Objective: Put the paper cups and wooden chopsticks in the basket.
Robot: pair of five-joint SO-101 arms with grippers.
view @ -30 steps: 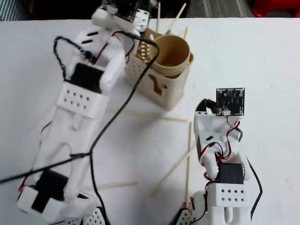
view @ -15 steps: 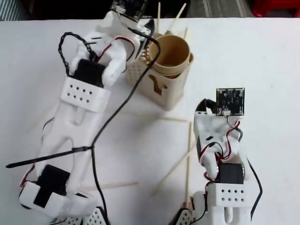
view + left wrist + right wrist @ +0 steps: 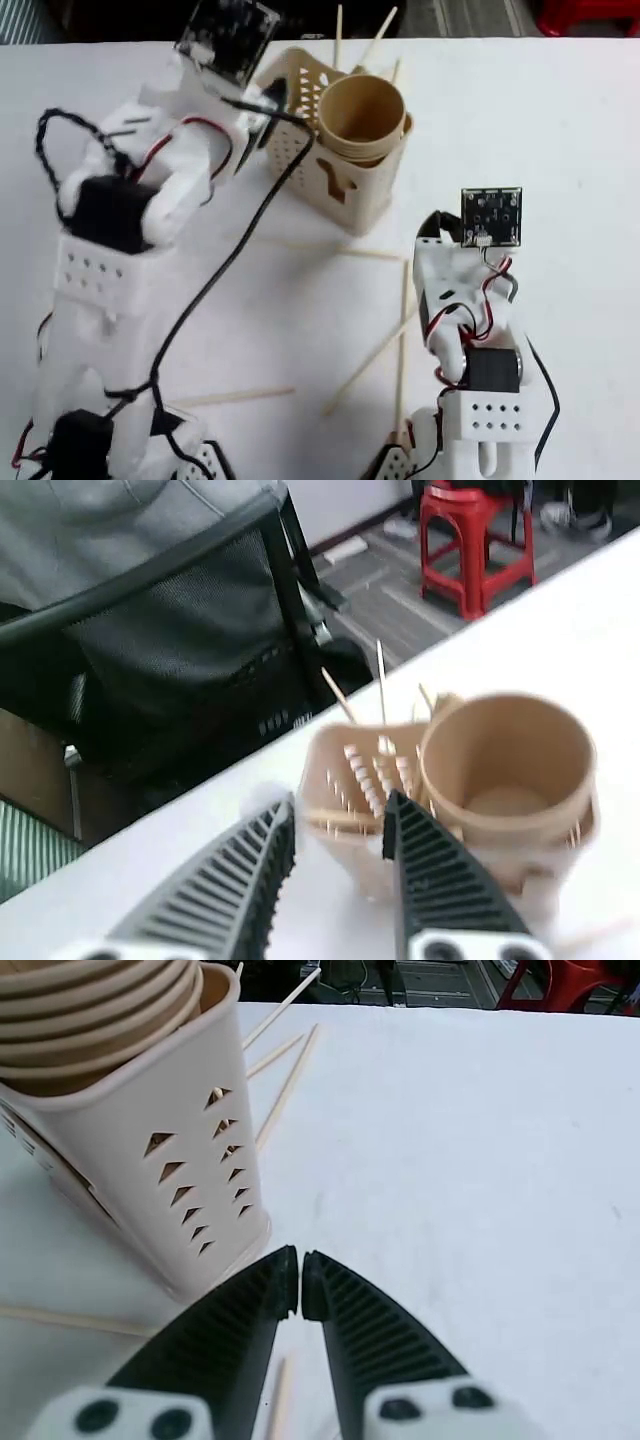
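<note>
well, in the high view the left gripper (image 3: pixel 262 110) sits right against the basket (image 3: pixel 345 190), at the wall farthest from the stacked paper cups (image 3: pixel 362 108) nested inside. three loose chopsticks (image 3: pixel 402 325) lie on the table (image 3: pixel 560 130), well behind that gripper and close by the right arm. one runs lengthwise along that arm, one slants away from it, and one lies crosswise just ahead of it.

in the left wrist view the left gripper (image 3: pixel 335 820) is moderately parted and holds nothing. the basket (image 3: pixel 345 780) stands straight ahead of its tips, with the cups (image 3: pixel 505 770) in the farther part and thin sticks poking up from it.

in the right wrist view the right gripper (image 3: pixel 299 1260) is pinched to a thin slit with nothing between. the basket (image 3: pixel 150 1150) stands just ahead and to one side of its tips. a chopstick (image 3: pixel 70 1318) lies crosswise beside the jaws, and another stick's end shows beneath them.

by my reckoning the right arm is the nearer one for the next stick. its jaws would need to spread, then close across the stick's long axis.
</note>
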